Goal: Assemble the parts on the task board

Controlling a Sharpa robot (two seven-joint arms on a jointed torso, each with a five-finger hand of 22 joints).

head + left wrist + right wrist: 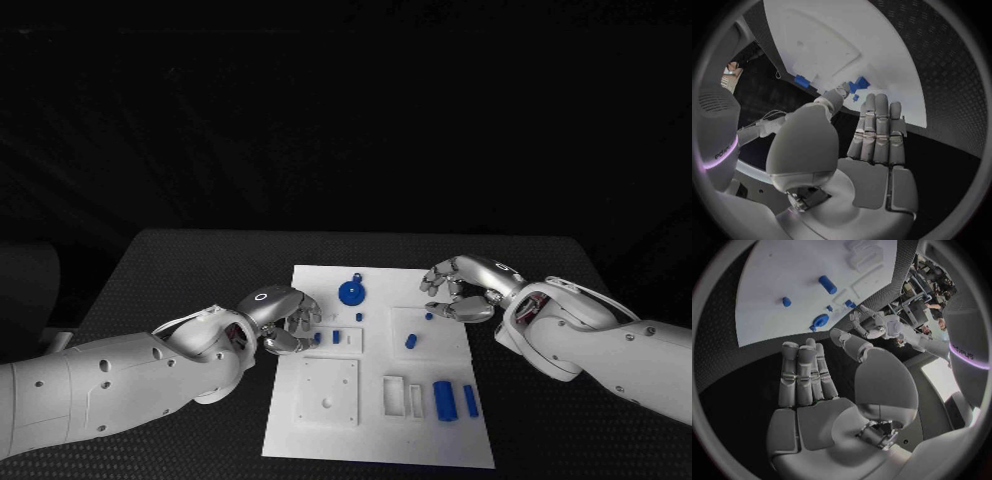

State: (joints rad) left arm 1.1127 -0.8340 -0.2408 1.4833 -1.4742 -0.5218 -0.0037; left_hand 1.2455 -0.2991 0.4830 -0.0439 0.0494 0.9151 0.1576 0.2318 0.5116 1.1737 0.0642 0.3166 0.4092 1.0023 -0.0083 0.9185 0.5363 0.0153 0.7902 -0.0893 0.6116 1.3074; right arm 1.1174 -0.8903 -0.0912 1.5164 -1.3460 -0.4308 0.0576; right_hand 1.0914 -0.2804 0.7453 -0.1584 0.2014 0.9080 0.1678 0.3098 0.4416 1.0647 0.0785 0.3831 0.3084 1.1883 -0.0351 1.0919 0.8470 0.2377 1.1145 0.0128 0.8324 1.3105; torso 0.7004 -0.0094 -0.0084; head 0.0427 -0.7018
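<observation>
- My left hand (pixel 283 318) hovers at the left edge of the task board (pixel 325 275), fingers curled loosely downward in the head view. In my left wrist view the fingers (pixel 876 132) lie straight and side by side with nothing between them and the thumb, so I judge this hand empty, though I cannot tell for sure whether a fingertip touches a part.
- Just beside that hand, two small blue pegs (pixel 327 338) stand in a raised white block on the board.
- My right hand (pixel 464 290) hangs over the board's upper right, fingers bent inward. My right wrist view shows the fingers (pixel 804 375) straight and together, holding nothing.
- Below it sits a short blue cylinder (pixel 411 341) in a square recess, and a smaller blue piece (pixel 428 317) near my fingertips.
- Between my two hands lies the round blue disc with a stem (pixel 351 292), near the top of the board.
- Further toward me, two long blue bars (pixel 456 400) lie side by side at the lower right, next to white slotted fixtures (pixel 404 397) and a square white plate (pixel 330 393).
- I judge this an early step: most parts look loose, and I am reaching to choose one.
- Next I need to lower one hand onto a small part, pinch it cleanly, and keep the other hand clear.
</observation>
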